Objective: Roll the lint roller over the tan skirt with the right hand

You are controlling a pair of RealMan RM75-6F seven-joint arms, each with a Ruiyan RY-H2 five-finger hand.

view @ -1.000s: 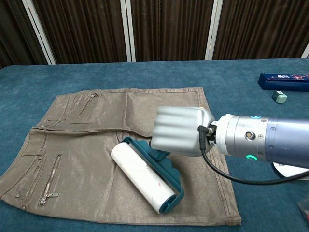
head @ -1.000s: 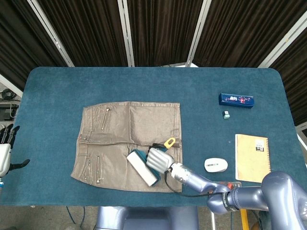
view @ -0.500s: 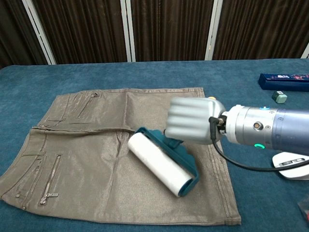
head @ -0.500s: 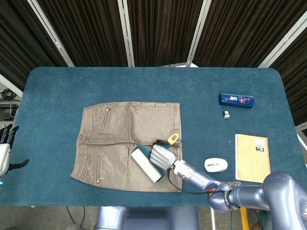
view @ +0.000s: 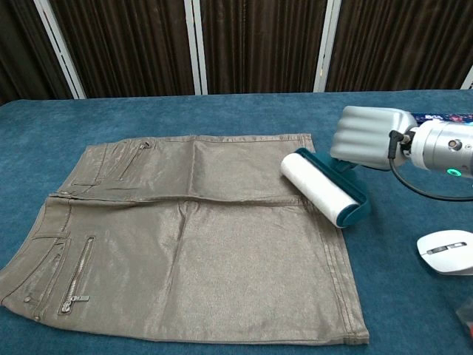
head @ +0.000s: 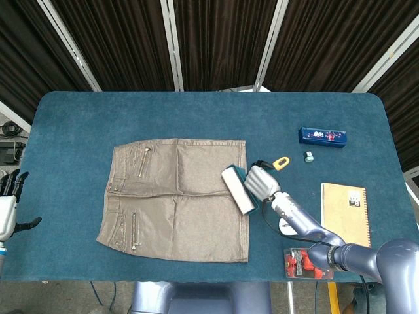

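Note:
The tan skirt (head: 175, 196) (view: 185, 237) lies flat on the blue table, waistband to the left with zip pockets. My right hand (head: 260, 181) (view: 367, 138) grips the teal handle of the lint roller (head: 238, 189) (view: 319, 187). The white roll sits at the skirt's right hem edge, partly over the cloth. A yellow tab (head: 281, 162) sticks out behind the hand. My left hand (head: 8, 208) stays at the far left off the table, fingers apart, holding nothing.
A white mouse (view: 446, 251) lies to the right of the skirt, behind my forearm in the head view. A tan notebook (head: 344, 214), a blue box (head: 322, 137), a small green item (head: 308, 156) and a red packet (head: 304, 263) occupy the table's right side.
My right hand has carried the lint roller from the skirt's lower middle up and to the right, out to the right hem edge. The left hand stayed put.

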